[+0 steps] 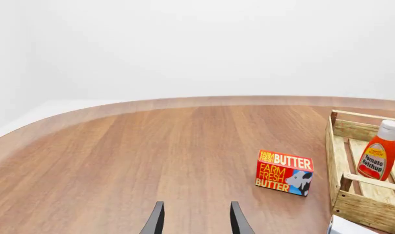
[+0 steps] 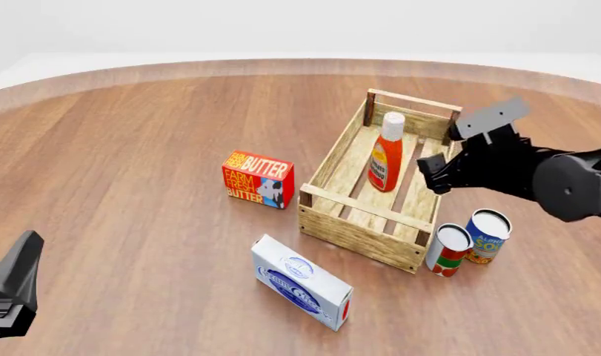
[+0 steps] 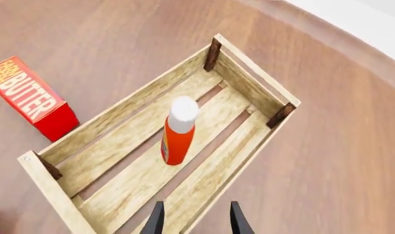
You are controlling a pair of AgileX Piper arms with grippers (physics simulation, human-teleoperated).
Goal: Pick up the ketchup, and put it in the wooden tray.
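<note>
Red ketchup (image 2: 385, 158) stands inside wooden tray (image 2: 330, 159), butter box (image 2: 258, 179) beside; right end effector (image 3: 196, 218) apart above.

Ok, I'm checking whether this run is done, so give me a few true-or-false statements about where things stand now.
1. The ketchup stands upright inside the tray. True.
2. The right gripper is shut on the ketchup. False: its fingers are open, empty and apart from the bottle.
3. The butter box lies in the tray. False: it stands on the table beside it.
4. Two cans stand outside the tray. True.
5. The left gripper is open. True.
</note>
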